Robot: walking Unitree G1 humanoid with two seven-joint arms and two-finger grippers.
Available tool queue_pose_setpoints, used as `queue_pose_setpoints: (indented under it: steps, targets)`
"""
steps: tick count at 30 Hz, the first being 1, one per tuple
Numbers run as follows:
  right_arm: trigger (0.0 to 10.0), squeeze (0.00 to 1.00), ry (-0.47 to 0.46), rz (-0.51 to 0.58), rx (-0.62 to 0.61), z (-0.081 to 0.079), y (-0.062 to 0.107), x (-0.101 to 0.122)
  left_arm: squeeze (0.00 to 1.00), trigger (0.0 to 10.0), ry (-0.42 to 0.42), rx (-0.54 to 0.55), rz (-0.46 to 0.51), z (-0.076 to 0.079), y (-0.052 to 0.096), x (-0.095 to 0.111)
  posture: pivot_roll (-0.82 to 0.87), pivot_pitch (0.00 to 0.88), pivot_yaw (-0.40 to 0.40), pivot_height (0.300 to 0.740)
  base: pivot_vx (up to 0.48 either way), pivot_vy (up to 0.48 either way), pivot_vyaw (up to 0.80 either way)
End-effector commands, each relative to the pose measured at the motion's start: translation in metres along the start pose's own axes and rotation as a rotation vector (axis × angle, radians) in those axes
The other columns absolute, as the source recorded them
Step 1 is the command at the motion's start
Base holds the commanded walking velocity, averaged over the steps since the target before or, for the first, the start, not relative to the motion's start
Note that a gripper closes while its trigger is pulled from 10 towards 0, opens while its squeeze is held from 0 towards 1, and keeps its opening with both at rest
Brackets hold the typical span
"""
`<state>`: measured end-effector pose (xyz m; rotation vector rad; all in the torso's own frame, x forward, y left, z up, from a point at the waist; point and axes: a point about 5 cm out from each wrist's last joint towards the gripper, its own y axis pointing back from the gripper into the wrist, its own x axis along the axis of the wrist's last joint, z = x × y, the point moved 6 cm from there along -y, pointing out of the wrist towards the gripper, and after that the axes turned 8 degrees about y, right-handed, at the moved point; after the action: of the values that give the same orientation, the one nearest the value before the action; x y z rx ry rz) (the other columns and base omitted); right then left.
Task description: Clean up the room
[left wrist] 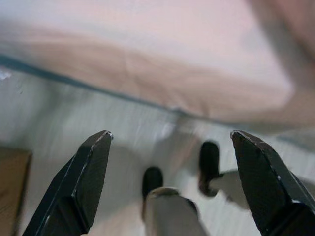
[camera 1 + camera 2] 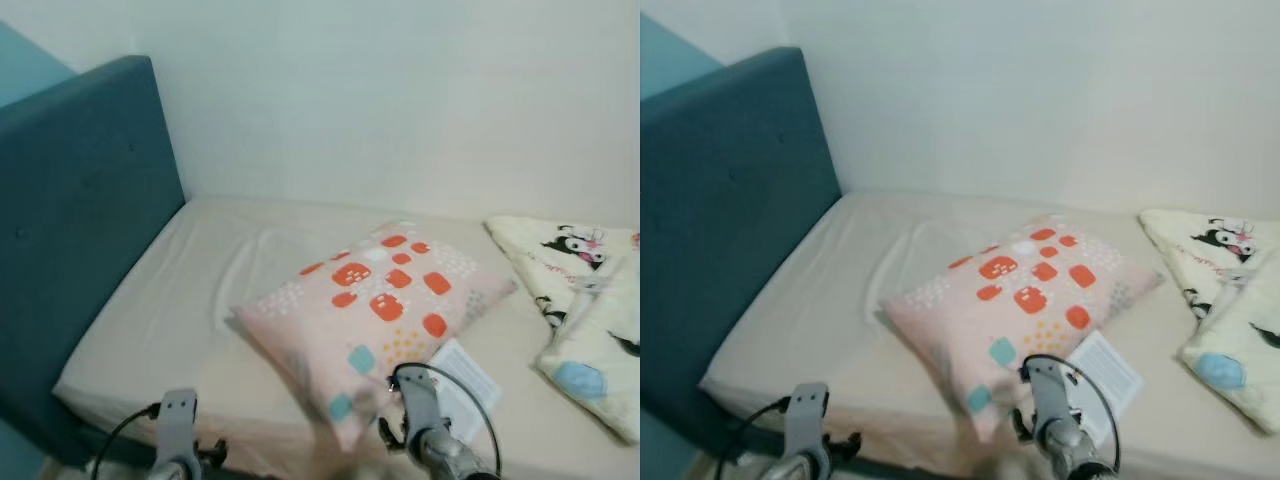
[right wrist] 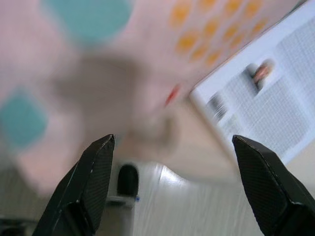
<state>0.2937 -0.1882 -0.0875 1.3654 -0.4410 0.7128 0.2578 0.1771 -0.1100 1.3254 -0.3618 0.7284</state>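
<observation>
pale walls and a teal headboard (image 2: 80, 220) frame the bed (image 2: 190, 300) we stand before, its beige sheet bare toward the headboard end. lying askew near the front edge is a pink pillow (image 2: 375, 310) with orange and teal patches, one corner hanging toward us over the mattress edge. a white printed leaflet (image 2: 465, 380) lies just beside it, partly tucked under its near side, and a cream cartoon-print blanket (image 2: 585, 310) sits crumpled at the far right. our right gripper (image 3: 172, 187) is poised at the pillow's overhanging corner, fingers spread wide with nothing between them; its wrist view shows the pillow fabric and the leaflet close ahead. our left gripper (image 1: 170, 182) hangs lower, off the bed's front edge above the pale floor, fingers likewise spread and empty, with the robot's dark feet visible beneath. we judge the step in hand to be reaching for the pillow so it can be put at the headboard. next, we think, the right gripper needs to advance onto the pillow corner and pinch the fabric firmly, taking care not to catch the leaflet with it.
</observation>
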Motion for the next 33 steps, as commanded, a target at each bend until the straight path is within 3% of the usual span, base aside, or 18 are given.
queue_pose_setpoints:
  steps: [1, 3, 6, 7, 9, 17, 24, 28, 33]
  targets:
    - [10.0, 0.00, -0.056, 0.068, -0.011, 0.002, -0.002, 0.023, 0.00, 10.0, -0.003, 0.011, -0.031, -0.005, 0.002, -0.012, 0.06, 0.000, -0.043, 0.740, 0.247, 0.000, -0.69]
    - [10.0, 0.00, -0.056, 0.068, -0.011, 0.002, -0.002, 0.023, 0.00, 10.0, -0.003, 0.011, -0.031, -0.005, 0.002, -0.012, 0.06, 0.000, -0.043, 0.740, 0.247, 0.000, -0.69]
    - [10.0, 0.00, -0.141, 0.121, -0.104, 0.027, -0.001, 0.045, 0.00, 10.0, -0.004, 0.000, -0.034, -0.002, 0.002, -0.014, 0.06, 0.000, -0.044, 0.740, 0.000, 0.000, -0.70]
    - [10.0, 0.00, -0.141, 0.121, -0.104, 0.027, -0.001, 0.045, 0.00, 10.0, -0.004, 0.000, -0.034, -0.002, 0.002, -0.014, 0.06, 0.000, -0.044, 0.740, 0.000, 0.000, -0.69]
    - [10.0, 0.00, -0.228, 0.176, -0.219, 0.061, 0.004, 0.063, 0.00, 10.0, 0.000, -0.004, -0.040, -0.001, 0.002, -0.016, 0.06, 0.000, -0.040, 0.740, 0.000, 0.000, -0.70]
    - [10.0, 0.00, -0.274, 0.196, -0.298, 0.086, 0.009, 0.070, 0.00, 10.0, 0.013, -0.017, -0.065, 0.000, 0.003, -0.022, 0.06, 0.000, -0.045, 0.740, 0.000, 0.000, -0.70]
    - [10.0, 0.00, -0.290, 0.213, -0.294, 0.089, 0.010, 0.074, 0.00, 10.0, 0.017, -0.015, -0.079, -0.002, 0.004, -0.027, 0.06, 0.000, -0.048, 0.740, 0.000, -0.183, -0.29]
    - [10.0, 0.00, -0.324, 0.258, -0.202, 0.074, 0.007, 0.085, 0.00, 10.0, -0.003, 0.005, -0.102, -0.007, 0.007, -0.035, 0.05, 0.000, -0.045, 0.740, 0.000, -0.472, 0.00]
    - [10.0, 0.00, -0.322, 0.268, -0.161, 0.067, 0.006, 0.090, 0.00, 10.0, -0.002, 0.012, -0.106, -0.008, 0.007, -0.037, 0.06, 0.000, -0.048, 0.740, 0.000, -0.445, 0.00]
